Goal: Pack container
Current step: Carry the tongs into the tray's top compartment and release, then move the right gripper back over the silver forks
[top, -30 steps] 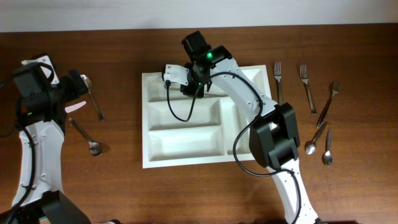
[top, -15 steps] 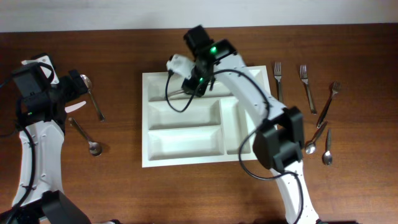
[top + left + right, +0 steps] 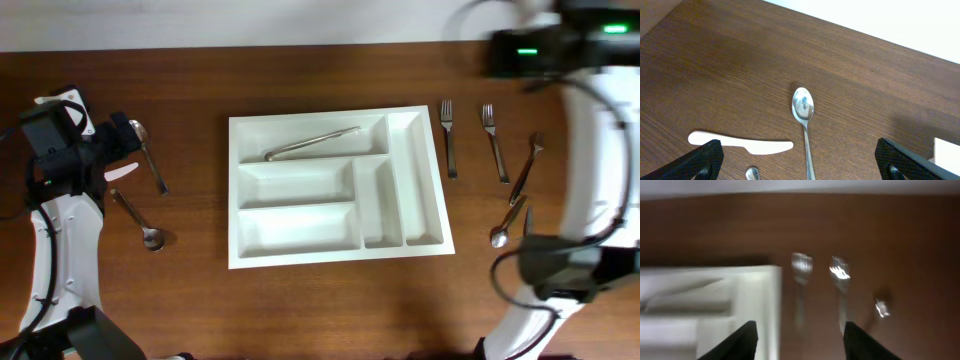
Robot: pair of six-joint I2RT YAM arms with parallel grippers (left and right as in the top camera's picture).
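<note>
The white five-compartment container lies mid-table. One metal utensil lies aslant in its top wide compartment. My right gripper, motion-blurred, is high at the far right above the forks. In the right wrist view its fingers are open and empty, with the container's right edge to the left and blurred forks ahead. My left gripper is open and empty at the far left; in the left wrist view its fingers straddle a spoon.
On the left lie a long spoon, a second spoon and a white plastic knife. Right of the container lie three forks and two small spoons.
My right gripper left the metal utensil in the container's top compartment and swung fast up and to the right. The left arm has not moved.
</note>
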